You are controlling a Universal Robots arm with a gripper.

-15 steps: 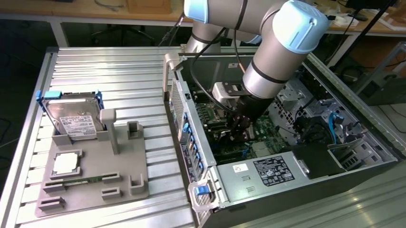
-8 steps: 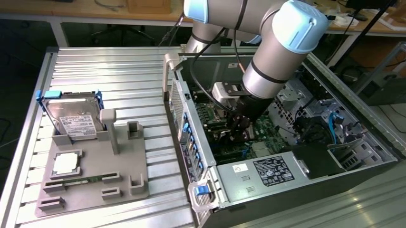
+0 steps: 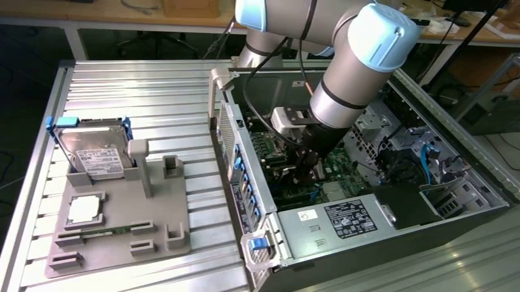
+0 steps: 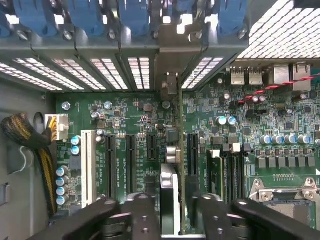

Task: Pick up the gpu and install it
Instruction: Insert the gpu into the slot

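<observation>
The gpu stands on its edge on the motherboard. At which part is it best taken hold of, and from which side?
Probably its free long edge, mid-length, pinched across the thin thickness, cooler face to bare board face. Come straight in through the open side of the case: the gpu stands perpendicular to the motherboard, its bracket end against the rear wall.

The hand [image 4: 172, 210] hangs over a green motherboard [image 4: 145, 130] inside a computer case, its two black fingers [image 4: 125, 217] standing on either side of the gpu [image 4: 170, 190], seen edge-on. The card stands upright in line with a long black slot [image 4: 192, 152], its silver end bracket [image 4: 171, 85] reaching up to the case's rear wall. Perforated slot covers [image 4: 75, 70] and blue clips [image 4: 85, 15] line that wall. A white slot [image 4: 89, 160], a braided cable bundle [image 4: 30, 140] and the CPU socket [image 4: 285, 195] lie around.
</observation>
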